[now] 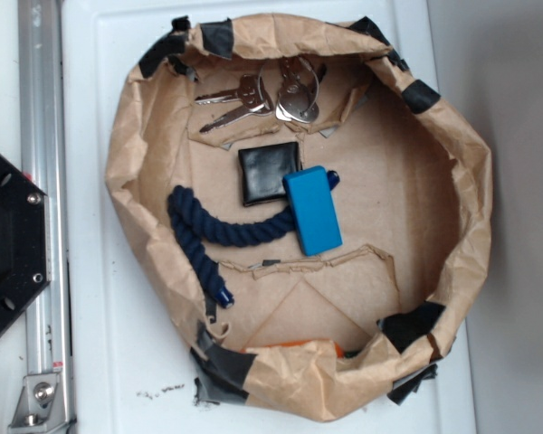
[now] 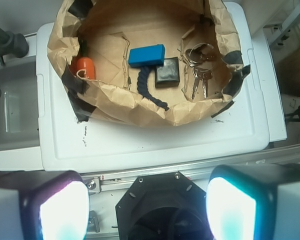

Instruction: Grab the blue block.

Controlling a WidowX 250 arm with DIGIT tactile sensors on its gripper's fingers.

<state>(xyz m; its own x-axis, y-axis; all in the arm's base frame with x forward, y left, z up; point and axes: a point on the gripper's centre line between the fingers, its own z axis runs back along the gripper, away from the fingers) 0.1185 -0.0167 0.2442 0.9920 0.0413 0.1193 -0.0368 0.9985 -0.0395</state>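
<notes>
The blue block lies inside a crumpled brown paper bowl, resting partly on a black square pouch and on the end of a dark navy rope. In the wrist view the blue block sits far ahead, beside the pouch and rope. My gripper is open and empty, with its two fingers wide apart at the bottom of the wrist view, high above the black robot base and well short of the bowl. The gripper is out of the exterior view.
Keys on a ring lie at one end of the bowl. An orange object sits under the rim at the other end. The bowl stands on a white lid. A metal rail and the black robot base lie beside it.
</notes>
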